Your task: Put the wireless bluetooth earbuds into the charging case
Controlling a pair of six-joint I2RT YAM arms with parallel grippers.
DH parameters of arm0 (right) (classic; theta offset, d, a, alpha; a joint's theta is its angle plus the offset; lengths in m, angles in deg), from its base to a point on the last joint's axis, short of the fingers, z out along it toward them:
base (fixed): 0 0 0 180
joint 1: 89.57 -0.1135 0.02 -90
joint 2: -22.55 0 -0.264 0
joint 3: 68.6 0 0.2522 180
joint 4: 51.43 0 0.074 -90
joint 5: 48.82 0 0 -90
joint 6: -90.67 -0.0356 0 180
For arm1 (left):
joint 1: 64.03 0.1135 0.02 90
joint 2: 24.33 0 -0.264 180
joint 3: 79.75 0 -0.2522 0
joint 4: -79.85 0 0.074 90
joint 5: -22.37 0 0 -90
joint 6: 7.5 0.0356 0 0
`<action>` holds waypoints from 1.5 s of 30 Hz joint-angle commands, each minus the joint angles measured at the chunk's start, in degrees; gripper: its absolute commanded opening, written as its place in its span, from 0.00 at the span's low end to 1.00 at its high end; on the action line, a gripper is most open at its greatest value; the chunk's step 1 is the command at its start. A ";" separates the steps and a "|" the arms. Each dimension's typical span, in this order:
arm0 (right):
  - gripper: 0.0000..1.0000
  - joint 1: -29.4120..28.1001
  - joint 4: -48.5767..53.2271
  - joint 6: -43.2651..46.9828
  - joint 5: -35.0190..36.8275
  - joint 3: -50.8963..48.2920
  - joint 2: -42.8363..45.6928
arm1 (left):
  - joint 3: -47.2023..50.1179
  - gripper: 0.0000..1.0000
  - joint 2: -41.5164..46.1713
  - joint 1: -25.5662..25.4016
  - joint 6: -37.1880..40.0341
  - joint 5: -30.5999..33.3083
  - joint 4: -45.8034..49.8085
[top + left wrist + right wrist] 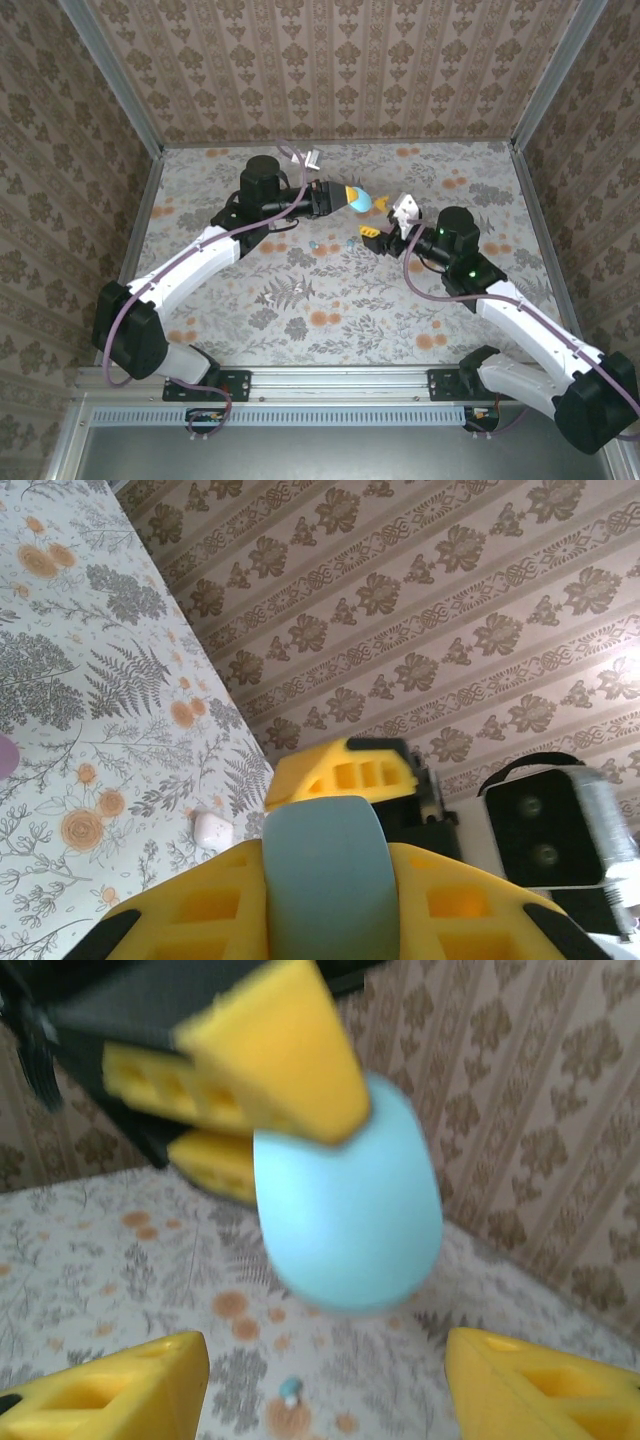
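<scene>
jutting from the left jaws, blue case (365, 202) points rightward

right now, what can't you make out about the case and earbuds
Right wrist view: blue case is motion-blurred; its lid seam is unreadable.
Left wrist view: left gripper and the bottom edge hide most of the case.
Top view: earbuds too small to count.

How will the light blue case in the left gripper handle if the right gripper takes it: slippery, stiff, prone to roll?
Probably slippery: the light blue case looks smooth and rounded, so it may squirt out from between fingers. It seems rigid: no dent shows where the left gripper clamps it. Set down, it would likely rock or roll.
</scene>
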 commanded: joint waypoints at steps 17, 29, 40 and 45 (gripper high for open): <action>0.53 0.38 -7.34 -1.41 -5.19 6.75 -5.46 | 0.33 0.15 3.36 -0.03 -2.17 -1.18 -2.80; 0.41 0.62 -5.61 -2.98 -5.91 7.87 -5.56 | 0.24 0.16 3.36 -0.12 -2.00 -1.12 -2.66; 0.33 3.68 8.27 -13.11 -14.62 14.90 -6.04 | 3.50 0.67 11.81 -0.12 20.97 9.31 2.99; 0.33 3.92 18.10 -12.26 -24.14 19.40 -7.69 | 10.80 0.65 18.23 -0.02 44.32 7.91 -1.03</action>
